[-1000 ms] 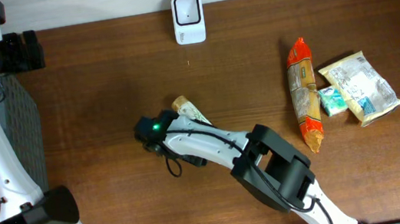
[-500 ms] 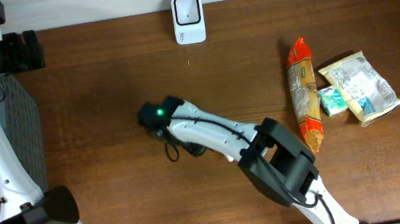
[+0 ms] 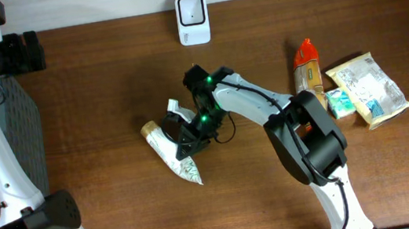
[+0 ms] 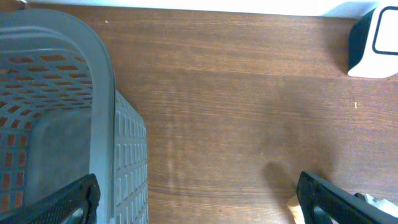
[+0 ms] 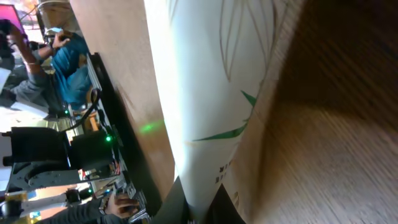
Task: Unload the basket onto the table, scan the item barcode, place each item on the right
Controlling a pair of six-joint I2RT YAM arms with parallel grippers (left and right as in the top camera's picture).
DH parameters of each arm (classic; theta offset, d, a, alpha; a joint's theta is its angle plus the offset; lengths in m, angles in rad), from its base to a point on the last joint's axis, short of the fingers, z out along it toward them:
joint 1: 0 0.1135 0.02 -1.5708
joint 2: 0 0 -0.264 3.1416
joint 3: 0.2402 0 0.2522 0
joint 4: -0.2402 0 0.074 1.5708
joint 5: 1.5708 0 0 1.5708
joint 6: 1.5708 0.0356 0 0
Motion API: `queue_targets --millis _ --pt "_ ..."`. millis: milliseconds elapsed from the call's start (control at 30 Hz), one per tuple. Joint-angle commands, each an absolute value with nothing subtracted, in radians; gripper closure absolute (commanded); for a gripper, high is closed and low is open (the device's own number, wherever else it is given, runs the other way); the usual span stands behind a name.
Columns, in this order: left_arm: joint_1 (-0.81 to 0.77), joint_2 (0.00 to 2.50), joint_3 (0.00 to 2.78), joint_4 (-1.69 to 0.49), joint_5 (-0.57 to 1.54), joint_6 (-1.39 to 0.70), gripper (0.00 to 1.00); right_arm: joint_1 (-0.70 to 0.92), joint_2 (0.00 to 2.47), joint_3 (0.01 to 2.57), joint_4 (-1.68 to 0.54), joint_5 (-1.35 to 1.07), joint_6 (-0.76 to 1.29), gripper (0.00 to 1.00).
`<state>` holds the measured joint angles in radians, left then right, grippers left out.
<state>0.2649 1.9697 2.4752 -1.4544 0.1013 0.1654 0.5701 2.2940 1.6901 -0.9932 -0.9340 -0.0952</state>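
Packet (image 3: 175,159): long, white, with a tan end and green leaf print. In the overhead view it lies diagonally near the middle of the table (image 3: 89,82), tan end toward the upper left and the other end pointing down and to the right. It sits below and to the left of the scanner (image 3: 191,8), well apart from it. Whether the packet rests on the wood or is raised off it cannot be told.

Right gripper (image 3: 189,138): its jaws are closed on the packet along its right-hand side. In the right wrist view the white wrapper fills the middle of the frame and runs down between the dark fingertips at the bottom edge.

Left gripper (image 4: 205,202): its jaws stand wide apart with nothing between them. It hovers over bare wood, just beside the grey mesh basket (image 4: 56,124).

At the right end of the table lie an orange packet (image 3: 311,96), a small green and white box (image 3: 337,102) and a pale bag (image 3: 367,89), side by side and touching.
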Motion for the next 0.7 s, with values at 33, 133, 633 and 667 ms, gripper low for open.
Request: queue_targets --millis 33,133,633,667 --pt "0.271 1.967 2.479 -1.453 0.109 0.181 0.01 0.531 2.283 1.689 -0.991 -0.744 -0.009 0.96" --pt "0.271 1.967 2.479 -1.453 0.109 0.181 0.01 0.528 2.283 1.689 -1.018 -0.521 0.044 0.81" --pt "0.271 1.967 2.479 -1.453 0.109 0.181 0.01 0.515 2.283 1.866 -1.217 -0.566 -0.170 0.18" --pt "0.271 1.967 2.479 -1.453 0.109 0.181 0.01 0.515 2.283 1.861 -1.217 -0.595 -0.188 0.15"
